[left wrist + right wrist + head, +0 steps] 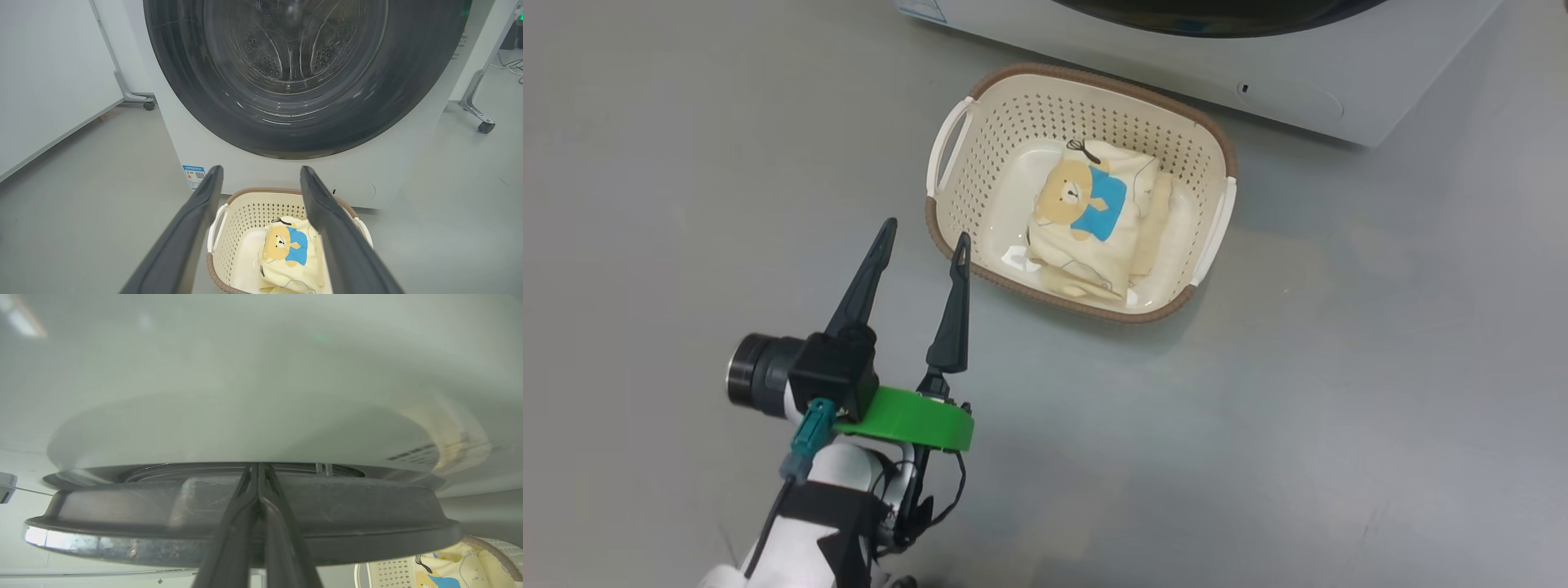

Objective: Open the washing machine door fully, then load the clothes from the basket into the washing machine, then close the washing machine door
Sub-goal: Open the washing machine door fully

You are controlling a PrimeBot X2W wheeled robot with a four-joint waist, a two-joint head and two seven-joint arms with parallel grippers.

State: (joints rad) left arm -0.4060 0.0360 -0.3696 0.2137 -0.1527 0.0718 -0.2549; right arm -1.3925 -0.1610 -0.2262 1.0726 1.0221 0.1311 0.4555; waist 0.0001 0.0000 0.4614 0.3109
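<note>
The cream basket [1029,106] stands on the grey floor just before the washing machine [1298,90]. In it lie the clothes [1086,220], the bear print on top. My left gripper [926,234] hangs open and empty near the basket's left front corner. In the left wrist view, the left gripper [261,173] frames the basket [245,212] and clothes [286,253] below the washing machine door [286,134], which looks closed. My right gripper [258,467] is shut, its tips at the edge of the door [122,506], where it meets the white front [245,396].
White panels on wheeled stands flank the machine, with casters at the left [149,105] and right [486,126]. Cables [506,65] lie on the floor at the far right. Open grey floor [1258,449] spreads around the basket.
</note>
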